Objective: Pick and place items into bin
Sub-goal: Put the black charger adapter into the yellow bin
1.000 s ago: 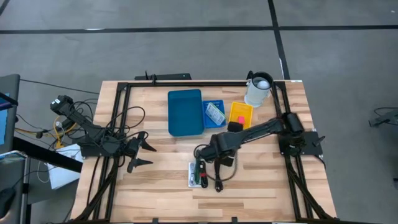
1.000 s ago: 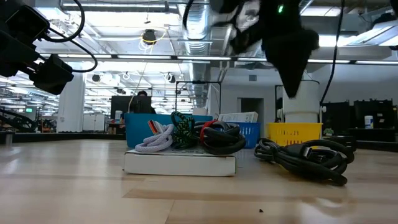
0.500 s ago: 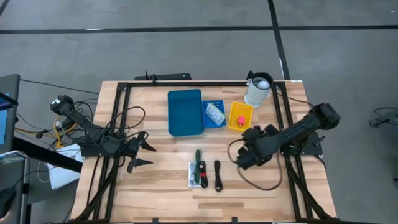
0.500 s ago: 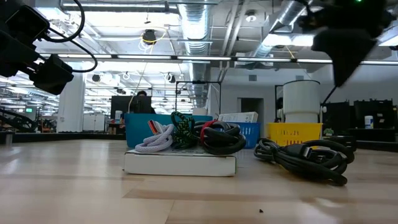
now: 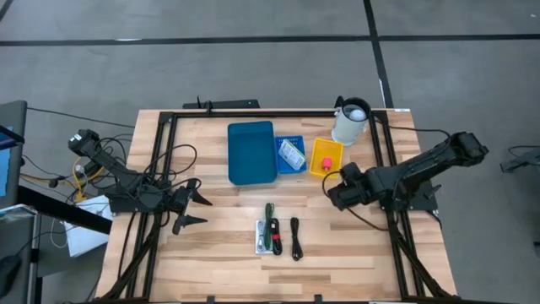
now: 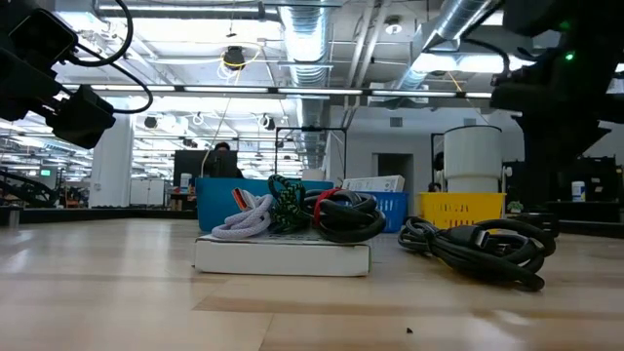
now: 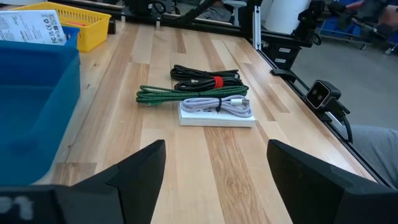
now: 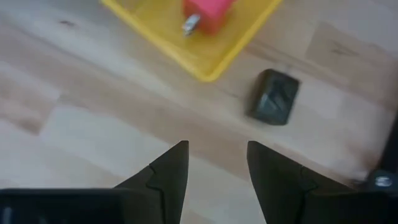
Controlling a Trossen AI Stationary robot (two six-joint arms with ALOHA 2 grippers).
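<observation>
Wood table (image 5: 219, 245): coiled cables (image 7: 205, 84), white flat packet (image 7: 216, 116).

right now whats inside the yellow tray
A red piece with a small metal tip lies in the yellow tray. The rest of the tray runs out of the right wrist view.

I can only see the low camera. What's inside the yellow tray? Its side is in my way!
Observer: A red block lies in the yellow tray.
Operator: Where's the right end effector?
Observer: The right end effector hovers over bare table just in front of that tray, fingers apart, holding nothing.
Operator: Is anything near it?
Observer: A small black piece lies on the table beside the tray, not touching it.
</observation>
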